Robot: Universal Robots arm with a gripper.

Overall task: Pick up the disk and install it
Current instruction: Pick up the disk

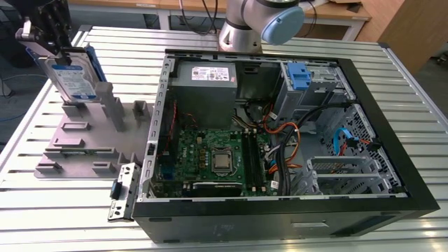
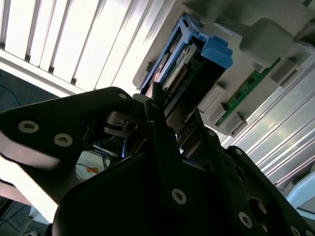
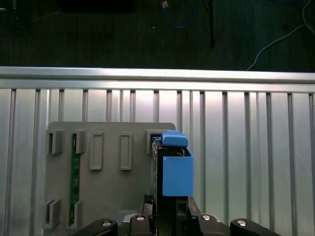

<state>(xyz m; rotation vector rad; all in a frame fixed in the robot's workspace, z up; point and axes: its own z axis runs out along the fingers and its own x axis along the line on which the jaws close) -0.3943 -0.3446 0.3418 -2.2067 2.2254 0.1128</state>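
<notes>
Fingers (image 1: 62, 47) clamped on upper edge of disk (image 1: 73, 79) | disk upright beneath them | over grey rack (image 1: 77, 134)

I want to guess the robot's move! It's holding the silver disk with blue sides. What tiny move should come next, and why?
Probably lift straight up a little. The black gripper seems clamped on the flat silver metal disk with blue plastic rails, which stands upright with its lower end among the posts of the grey plastic holder. Swinging sideways now could snag it.
</notes>
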